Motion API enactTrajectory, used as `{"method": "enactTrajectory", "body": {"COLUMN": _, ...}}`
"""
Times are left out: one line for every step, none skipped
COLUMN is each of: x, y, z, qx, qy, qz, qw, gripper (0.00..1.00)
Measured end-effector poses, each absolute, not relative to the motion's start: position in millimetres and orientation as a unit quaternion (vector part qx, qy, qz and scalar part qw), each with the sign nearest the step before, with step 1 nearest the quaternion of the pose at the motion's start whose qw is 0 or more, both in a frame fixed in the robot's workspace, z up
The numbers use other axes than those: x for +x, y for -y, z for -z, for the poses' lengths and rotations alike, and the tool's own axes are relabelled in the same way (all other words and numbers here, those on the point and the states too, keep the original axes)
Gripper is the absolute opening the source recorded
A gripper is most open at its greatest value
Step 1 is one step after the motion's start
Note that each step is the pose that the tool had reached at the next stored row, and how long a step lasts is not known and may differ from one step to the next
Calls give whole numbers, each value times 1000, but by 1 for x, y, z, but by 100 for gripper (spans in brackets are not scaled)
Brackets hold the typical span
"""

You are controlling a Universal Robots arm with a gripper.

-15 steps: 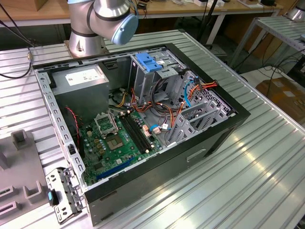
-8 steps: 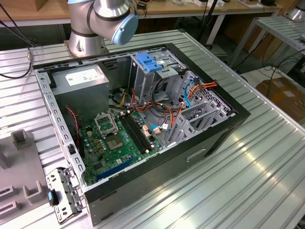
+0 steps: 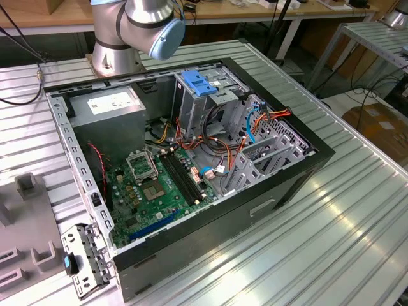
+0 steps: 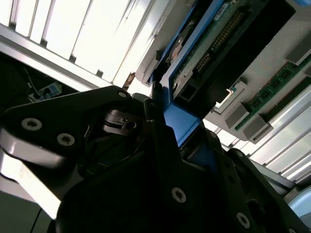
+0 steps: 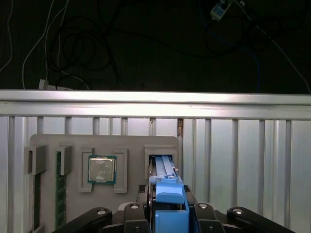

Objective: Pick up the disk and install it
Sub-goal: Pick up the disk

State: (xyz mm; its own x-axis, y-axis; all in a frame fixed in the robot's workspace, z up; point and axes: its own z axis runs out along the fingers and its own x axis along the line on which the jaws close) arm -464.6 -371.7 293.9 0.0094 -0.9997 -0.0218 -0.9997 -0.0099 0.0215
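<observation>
Clamped on the disk (image 5: 169,191) with the gripper (image 5: 168,216), as seen in the first wrist view. Black fingers (image 5: 198,219) pressed against both sides of the blue carrier, parted no wider than its thin edge. Held edge-on, with a rounded blue tab nearest the camera and the far end reaching into a recess in the grey fixture plate (image 5: 131,145). Not yet lifted free of that recess. Seated in pockets of that plate, apart from the disk: a processor chip (image 5: 102,169) and, beside it, a green memory stick (image 5: 59,194).

Likewise in the second wrist view: gripper (image 4: 177,128) closed on the blue frame, fingers (image 4: 158,145) flush against it, disk (image 4: 218,43) showing its circuit-board face and connector row.

In the exterior view, at upper middle, the arm (image 3: 143,25) leading out of frame. At centre, lying open on the ribbed metal table (image 3: 331,242), a computer case (image 3: 299,175). Inside it, a motherboard (image 3: 153,191) toward the exterior view's left, a grey power supply (image 3: 108,105) above that, and a light-blue bracket (image 3: 199,83) at upper middle.
</observation>
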Motion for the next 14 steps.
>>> {"method": "enactTrajectory", "body": {"x": -465, "y": 372, "z": -294, "qx": -710, "qy": -704, "qz": -15, "qw": 0, "gripper": 37}}
{"method": "enactTrajectory", "body": {"x": -465, "y": 372, "z": -294, "qx": -710, "qy": -704, "qz": -15, "qw": 0, "gripper": 37}}
{"method": "enactTrajectory", "body": {"x": -465, "y": 372, "z": -294, "qx": -710, "qy": -704, "qz": -15, "qw": 0, "gripper": 37}}
{"method": "enactTrajectory", "body": {"x": -465, "y": 372, "z": -294, "qx": -710, "qy": -704, "qz": -15, "qw": 0, "gripper": 37}}
{"method": "enactTrajectory", "body": {"x": -465, "y": 372, "z": -294, "qx": -710, "qy": -704, "qz": -15, "qw": 0, "gripper": 37}}
{"method": "enactTrajectory", "body": {"x": -465, "y": 372, "z": -294, "qx": -710, "qy": -704, "qz": -15, "qw": 0, "gripper": 37}}
{"method": "enactTrajectory", "body": {"x": -465, "y": 372, "z": -294, "qx": -710, "qy": -704, "qz": -15, "qw": 0, "gripper": 37}}
{"method": "enactTrajectory", "body": {"x": -465, "y": 372, "z": -294, "qx": -710, "qy": -704, "qz": -15, "qw": 0, "gripper": 37}}
{"method": "enactTrajectory", "body": {"x": -465, "y": 372, "z": -294, "qx": -710, "qy": -704, "qz": -15, "qw": 0, "gripper": 37}}
{"method": "enactTrajectory", "body": {"x": -465, "y": 372, "z": -294, "qx": -710, "qy": -704, "qz": -15, "qw": 0, "gripper": 37}}
{"method": "enactTrajectory", "body": {"x": -465, "y": 372, "z": -294, "qx": -710, "qy": -704, "qz": -15, "qw": 0, "gripper": 37}}
{"method": "enactTrajectory", "body": {"x": -465, "y": 372, "z": -294, "qx": -710, "qy": -704, "qz": -15, "qw": 0, "gripper": 37}}
{"method": "enactTrajectory", "body": {"x": -465, "y": 372, "z": -294, "qx": -710, "qy": -704, "qz": -15, "qw": 0, "gripper": 37}}
{"method": "enactTrajectory", "body": {"x": -465, "y": 372, "z": -294, "qx": -710, "qy": -704, "qz": -15, "qw": 0, "gripper": 37}}
